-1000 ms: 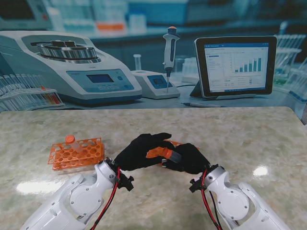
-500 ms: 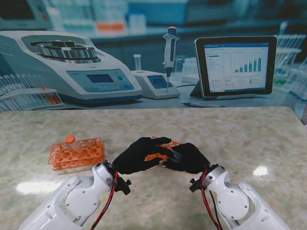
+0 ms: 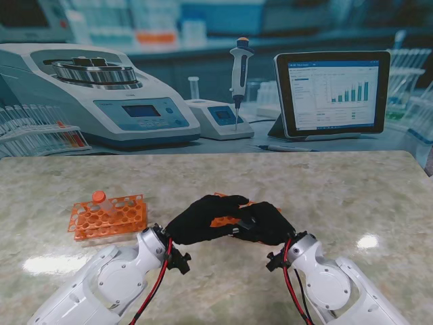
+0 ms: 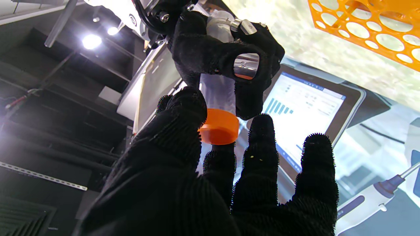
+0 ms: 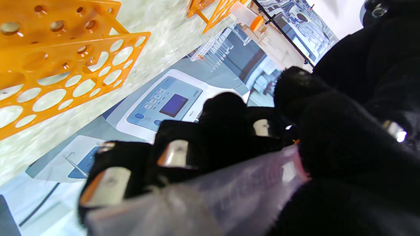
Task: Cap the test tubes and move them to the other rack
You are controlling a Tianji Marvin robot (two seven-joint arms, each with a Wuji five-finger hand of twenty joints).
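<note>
Nearest, two white arms rising from the bottom corners, black-gloved hands meeting over the middle of the marble table (image 3: 338, 183). Right hand (image 3: 265, 223) curled tight round a clear test tube (image 4: 218, 90), fingers (image 5: 177, 152) pressed together along its wall. Left hand (image 3: 201, 218) at the tube's open end, still open and closing, a fingertip (image 4: 185, 108) against the orange cap (image 4: 219, 127); remaining fingers spread and straight; cannot tell whether the cap is fully seated. Just behind the hands, an orange rack (image 3: 223, 211), mostly hidden. Farther left, a second orange rack (image 3: 108, 217) holding one capped tube (image 3: 101, 202) upright near its far edge. Beyond the table's far edge, a printed lab backdrop: centrifuge (image 3: 95, 95), pipette (image 3: 239, 74), tablet (image 3: 331, 91)
</note>
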